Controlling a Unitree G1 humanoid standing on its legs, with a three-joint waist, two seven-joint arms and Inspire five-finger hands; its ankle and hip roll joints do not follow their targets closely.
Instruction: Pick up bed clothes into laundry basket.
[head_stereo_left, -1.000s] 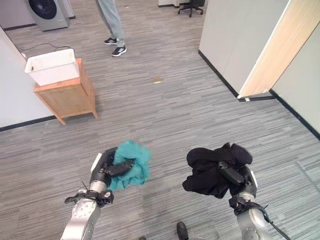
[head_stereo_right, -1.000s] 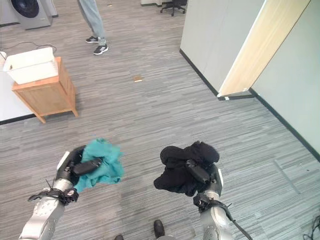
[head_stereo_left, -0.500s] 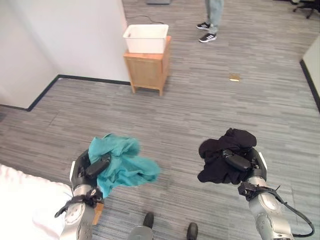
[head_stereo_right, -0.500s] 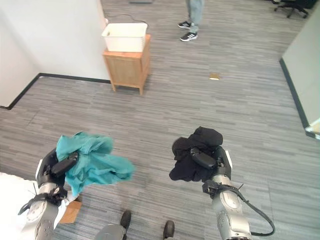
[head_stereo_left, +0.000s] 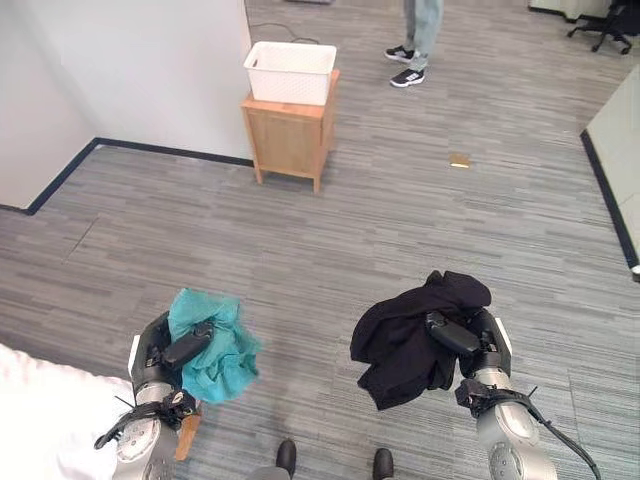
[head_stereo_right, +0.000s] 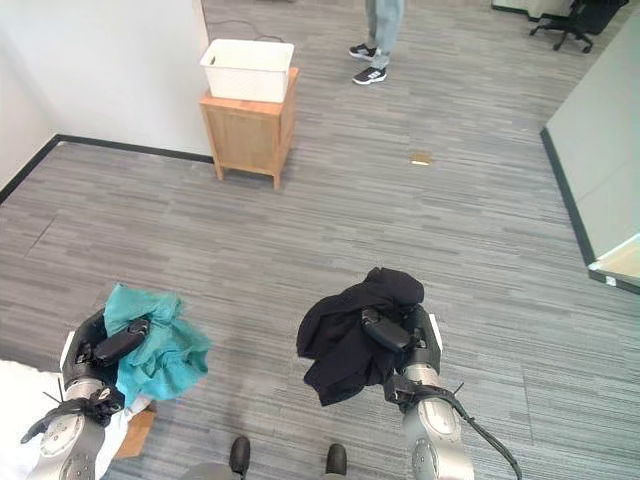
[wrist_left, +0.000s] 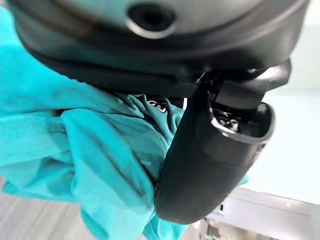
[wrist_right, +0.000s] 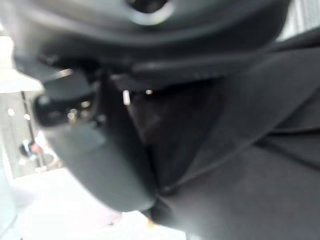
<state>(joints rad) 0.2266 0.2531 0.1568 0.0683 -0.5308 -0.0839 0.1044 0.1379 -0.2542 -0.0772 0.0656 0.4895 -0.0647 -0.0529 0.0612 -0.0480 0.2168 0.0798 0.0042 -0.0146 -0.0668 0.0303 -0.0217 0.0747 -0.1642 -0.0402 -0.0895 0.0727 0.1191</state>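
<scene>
From my head camera, my left hand (head_stereo_left: 165, 350) is squeezed around the teal cloth (head_stereo_left: 215, 345) and my right hand (head_stereo_left: 465, 340) around the black cloth (head_stereo_left: 405, 345); the white basket (head_stereo_left: 290, 72) sits far ahead on a wooden stand (head_stereo_left: 290, 140). In my left wrist camera the teal cloth (wrist_left: 75, 150) bunches soft and light under my thumb (wrist_left: 210, 150), so a big handful holds best. Compared with half a second ago, both cloths hang lower.

I stood in what looked like an office fitted out as a mock bedroom. Grey striped carpet floor (head_stereo_left: 400, 230) ran between plain white partition walls (head_stereo_left: 130, 70) with black skirting. A black wheeled office chair (head_stereo_left: 606, 20) sat far off. A small wooden cabinet (head_stereo_left: 290, 140) carried a white plastic laundry basket (head_stereo_left: 291, 72), and a person (head_stereo_left: 418, 30) stood beyond it.
</scene>
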